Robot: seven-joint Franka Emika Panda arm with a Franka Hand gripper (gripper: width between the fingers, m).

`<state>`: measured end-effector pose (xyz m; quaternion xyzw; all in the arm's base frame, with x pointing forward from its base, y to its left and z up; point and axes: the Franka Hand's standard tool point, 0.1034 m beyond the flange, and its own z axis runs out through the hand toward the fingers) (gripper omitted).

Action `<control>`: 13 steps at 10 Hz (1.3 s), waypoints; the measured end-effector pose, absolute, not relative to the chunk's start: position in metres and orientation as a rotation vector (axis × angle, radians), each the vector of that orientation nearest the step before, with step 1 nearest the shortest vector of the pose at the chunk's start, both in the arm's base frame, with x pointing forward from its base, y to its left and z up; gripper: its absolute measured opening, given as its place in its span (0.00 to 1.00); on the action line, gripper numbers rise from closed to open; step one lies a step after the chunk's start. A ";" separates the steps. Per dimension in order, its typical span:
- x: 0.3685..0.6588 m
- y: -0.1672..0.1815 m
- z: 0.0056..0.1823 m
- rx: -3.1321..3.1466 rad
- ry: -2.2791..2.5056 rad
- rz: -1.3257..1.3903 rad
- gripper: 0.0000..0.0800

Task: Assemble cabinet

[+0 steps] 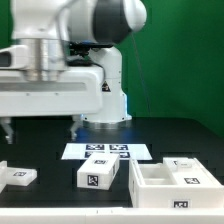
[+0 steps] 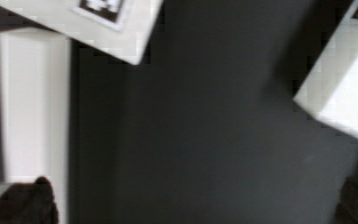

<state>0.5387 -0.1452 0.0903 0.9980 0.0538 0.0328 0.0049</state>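
The cabinet [image 1: 176, 181] is a large white box with thick walls and an inner divider, and it stands at the front of the exterior view's right. My gripper [image 1: 40, 128] hangs open and empty above the black table, left of the cabinet and apart from it. In the wrist view the gripper [image 2: 194, 205] shows only two dark fingertips [image 2: 25, 200] with bare table between them. A white tagged piece [image 2: 98, 24], a white strip [image 2: 30, 110] and another white piece [image 2: 345, 85] lie at the edges of that view.
Two small white tagged blocks [image 1: 18, 176] [image 1: 98, 172] lie at the front left and front middle. The marker board [image 1: 105, 152] lies flat behind them. The arm's white base [image 1: 105, 100] stands at the back.
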 end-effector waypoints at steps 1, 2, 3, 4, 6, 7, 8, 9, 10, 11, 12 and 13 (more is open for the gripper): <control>0.540 -0.137 0.089 3.126 0.069 0.121 1.00; 0.538 -0.133 0.086 3.130 0.048 0.111 1.00; 0.538 -0.134 0.086 3.134 -0.097 0.114 1.00; 0.537 -0.138 0.084 3.135 -0.225 0.132 1.00; 0.512 -0.184 0.063 3.095 -0.560 0.176 1.00; 0.504 -0.199 0.056 3.076 -0.640 0.186 1.00; 0.496 -0.212 0.049 3.076 -0.645 0.169 1.00; 0.494 -0.216 0.045 3.080 -0.638 0.157 1.00; 0.492 -0.214 0.041 3.081 -0.640 0.145 1.00; 0.487 -0.215 0.034 3.082 -0.649 0.121 1.00; 0.482 -0.216 0.027 3.081 -0.653 0.098 1.00; 0.479 -0.216 0.019 3.074 -0.646 0.090 1.00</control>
